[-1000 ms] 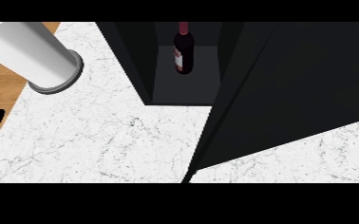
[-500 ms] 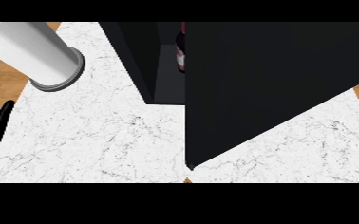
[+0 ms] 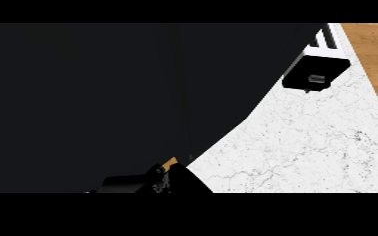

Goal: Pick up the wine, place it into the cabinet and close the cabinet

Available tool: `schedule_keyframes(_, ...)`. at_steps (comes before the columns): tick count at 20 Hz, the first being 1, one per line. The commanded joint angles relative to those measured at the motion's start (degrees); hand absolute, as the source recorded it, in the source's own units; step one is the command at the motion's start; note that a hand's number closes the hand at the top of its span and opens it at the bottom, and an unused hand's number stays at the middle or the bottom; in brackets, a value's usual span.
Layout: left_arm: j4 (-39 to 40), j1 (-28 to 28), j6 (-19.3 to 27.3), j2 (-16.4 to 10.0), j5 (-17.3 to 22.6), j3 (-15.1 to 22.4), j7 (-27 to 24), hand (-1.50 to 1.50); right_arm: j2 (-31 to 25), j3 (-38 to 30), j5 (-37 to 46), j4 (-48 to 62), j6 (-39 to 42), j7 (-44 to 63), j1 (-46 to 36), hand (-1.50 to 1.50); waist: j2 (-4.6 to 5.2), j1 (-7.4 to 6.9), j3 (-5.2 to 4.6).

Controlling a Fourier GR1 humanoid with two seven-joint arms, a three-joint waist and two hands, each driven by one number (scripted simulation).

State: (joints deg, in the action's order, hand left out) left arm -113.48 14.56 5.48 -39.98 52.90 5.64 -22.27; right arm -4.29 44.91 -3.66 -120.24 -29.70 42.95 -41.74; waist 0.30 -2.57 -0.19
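Head view only, so 1 camera to call. Black fills most of it. The cabinet [image 3: 111, 105] takes the whole left and middle as 1 flat dark face, with a faint upright seam running down near its middle. I cannot tell from here whether that face is a door or a side.

Its lower right edge cuts a slanting line across the white marbled counter [image 3: 310, 150], which shows only at the right. Past the counter's far right corner I get a strip of brown wood floor [image 3: 363, 45].

Over that same far right corner sits a black blocky shape with a small grey patch. I read it as a fixture on the counter, not a hand [image 3: 314, 74].

Down at the bottom edge, against the cabinet's dark face, a lumpy black form looks like the right hand [image 3: 140, 182]. I cannot tell its pose either.

Wine: hidden from me, and I cannot say where it stands.
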Motion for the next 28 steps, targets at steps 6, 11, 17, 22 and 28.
schedule_keyframes(6, -1.5, 0.2, 1.6, 2.9, -3.2, 1.5, 0.2, -1.5, 4.2, -9.5, -8.4, 29.1, -2.3, -7.9, -24.7, 1.5, -0.05, -0.39, 0.07)
schedule_keyframes(11, 4.0, -1.8, 0.0, 4.5, -4.1, 0.3, -0.7, -1.5, 3.7, -16.8, -5.4, 40.1, 6.3, -13.6, -28.0, 1.5, 0.08, 1.26, 0.11)
schedule_keyframes(17, 3.0, -1.9, -1.6, 3.8, -2.9, -3.4, 2.2, -1.5, 4.3, -22.2, -8.2, 51.4, 10.5, -19.6, -29.4, 1.5, -0.05, 1.2, 0.14)
schedule_keyframes(22, 1.2, -1.6, -0.3, 4.9, -4.8, -2.0, 3.4, -1.5, 1.7, -26.5, -9.2, 58.9, 15.9, -26.6, -28.9, 1.5, 0.08, 1.09, 0.17)
schedule_keyframes(28, 0.1, -4.1, 1.5, 5.2, -4.4, -3.0, 5.5, -1.5, 2.1, -27.6, -7.2, 64.0, 15.5, -31.4, -28.7, 1.5, 0.36, 0.74, 0.15)
